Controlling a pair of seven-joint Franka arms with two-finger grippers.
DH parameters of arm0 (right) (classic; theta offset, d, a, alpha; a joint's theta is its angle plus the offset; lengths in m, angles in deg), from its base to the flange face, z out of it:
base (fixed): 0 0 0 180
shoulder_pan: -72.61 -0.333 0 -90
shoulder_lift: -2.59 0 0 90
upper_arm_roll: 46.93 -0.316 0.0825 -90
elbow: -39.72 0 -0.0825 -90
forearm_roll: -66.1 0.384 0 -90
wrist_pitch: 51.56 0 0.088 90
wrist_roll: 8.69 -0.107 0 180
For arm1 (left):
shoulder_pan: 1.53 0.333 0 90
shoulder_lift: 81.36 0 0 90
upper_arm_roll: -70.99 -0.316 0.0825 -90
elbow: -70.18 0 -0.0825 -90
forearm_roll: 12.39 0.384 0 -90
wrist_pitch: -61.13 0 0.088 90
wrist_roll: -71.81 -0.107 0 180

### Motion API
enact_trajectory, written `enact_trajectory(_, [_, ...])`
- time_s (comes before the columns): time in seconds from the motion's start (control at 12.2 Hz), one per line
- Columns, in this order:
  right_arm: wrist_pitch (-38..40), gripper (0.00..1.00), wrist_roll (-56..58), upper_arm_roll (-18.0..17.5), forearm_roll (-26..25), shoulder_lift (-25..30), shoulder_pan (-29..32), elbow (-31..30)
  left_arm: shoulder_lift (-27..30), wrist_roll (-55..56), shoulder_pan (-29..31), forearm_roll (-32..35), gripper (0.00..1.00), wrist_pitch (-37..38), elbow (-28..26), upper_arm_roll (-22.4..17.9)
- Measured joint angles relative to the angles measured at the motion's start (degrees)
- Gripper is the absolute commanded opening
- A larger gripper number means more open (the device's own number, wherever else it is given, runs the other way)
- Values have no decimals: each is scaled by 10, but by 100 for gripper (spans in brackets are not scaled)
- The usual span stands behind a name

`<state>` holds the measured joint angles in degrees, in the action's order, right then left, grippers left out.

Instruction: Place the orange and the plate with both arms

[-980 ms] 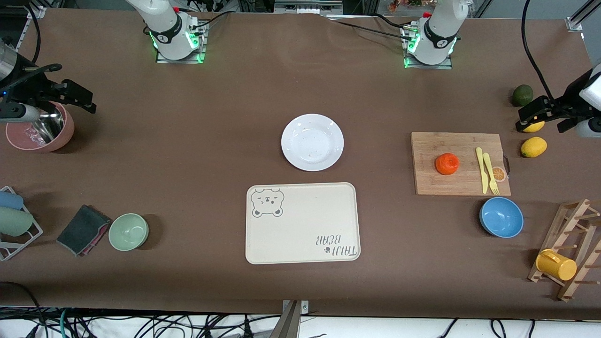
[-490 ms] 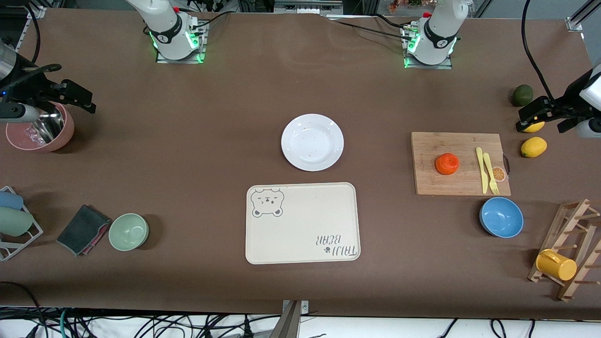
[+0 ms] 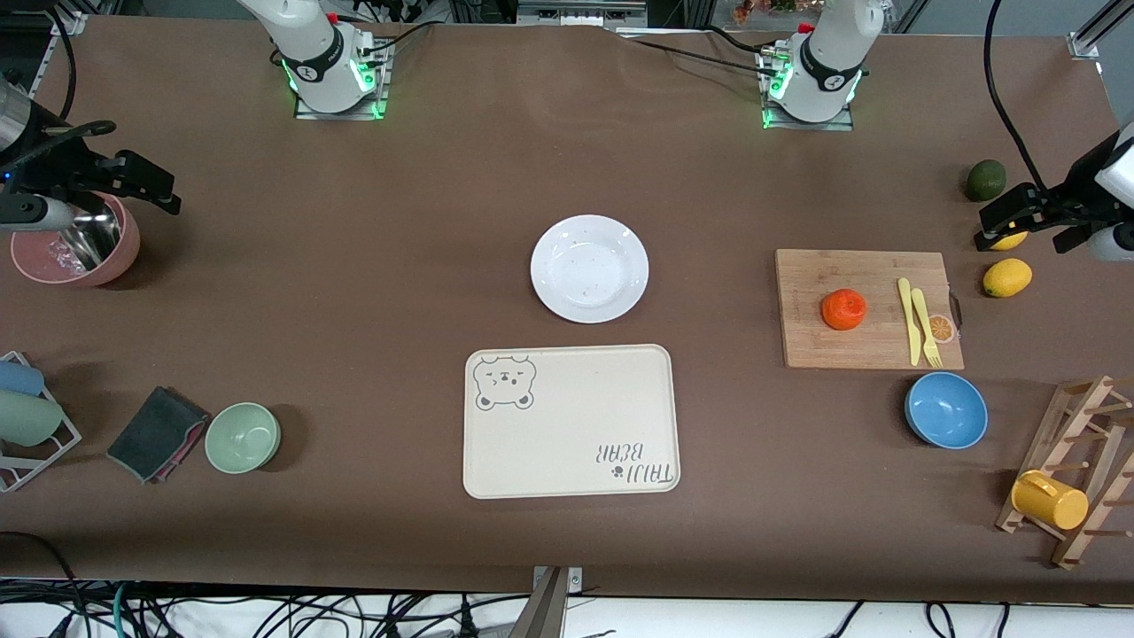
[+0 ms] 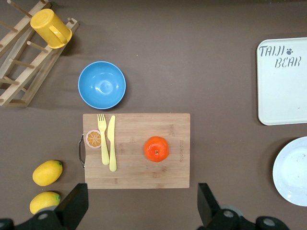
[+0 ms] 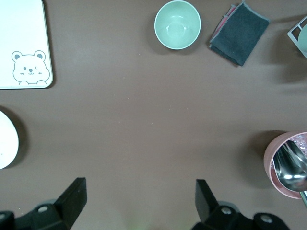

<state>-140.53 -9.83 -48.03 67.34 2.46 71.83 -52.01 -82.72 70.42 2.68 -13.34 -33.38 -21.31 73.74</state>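
We see the dimpled, glossy orange (image 3: 843, 309) on the wooden board (image 3: 824, 346), the smooth white plate (image 3: 589, 268) mid-surface, both pincers, left (image 4: 139, 211) and right (image 5: 136, 203), spread apart aloft.

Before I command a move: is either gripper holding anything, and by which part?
Nothing is held. Left gripper and right gripper both hang open and empty; the orange lies on the cutting board.

A bright red-orange orange (image 3: 843, 309) is seen resting on a wooden board (image 3: 824, 350) toward the left arm's end, while a glossy white plate (image 3: 589, 268) lies flat at mid-table, well apart.
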Motion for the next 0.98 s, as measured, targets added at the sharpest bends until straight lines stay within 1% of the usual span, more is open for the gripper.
enact_trajectory(0.98, [0,100,0,0,0,0,0,0,0,0,0,0,100,-9,0,0])
